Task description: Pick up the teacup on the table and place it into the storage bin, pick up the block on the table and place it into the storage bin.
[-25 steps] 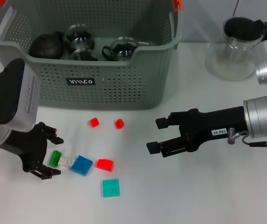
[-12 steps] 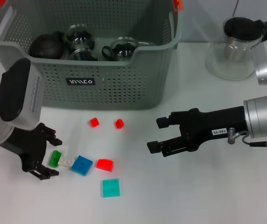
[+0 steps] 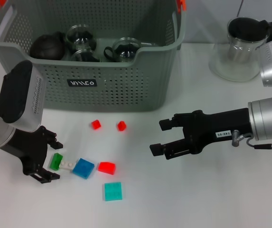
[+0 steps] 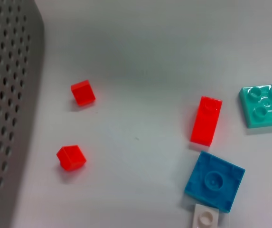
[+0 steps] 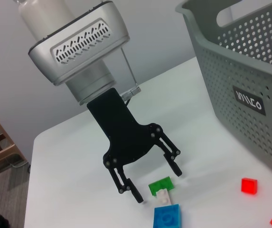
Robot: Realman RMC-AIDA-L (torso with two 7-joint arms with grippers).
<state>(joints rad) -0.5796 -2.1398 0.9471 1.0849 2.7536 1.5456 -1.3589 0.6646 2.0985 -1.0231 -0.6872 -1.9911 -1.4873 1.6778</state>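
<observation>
The left tool (image 3: pixel 50 159), fingers spread, straddles the green block (image 3: pixel 56 161) on the desk (image 3: pixel 197 199). The right tool (image 3: pixel 160 137), also spread and empty, hovers right of the blocks. Beyond stands the storage bin (image 3: pixel 126 85), holding glass teacups (image 3: pixel 124 49).

Left gripper (image 3: pixel 51 159) low over the bench (image 3: pixel 183 199) in front of the storage bin (image 3: pixel 126 85), fingers spread and pointing down, right gripper (image 3: pixel 160 137) held level beside the bin's front corner, fingers parted, empty
</observation>
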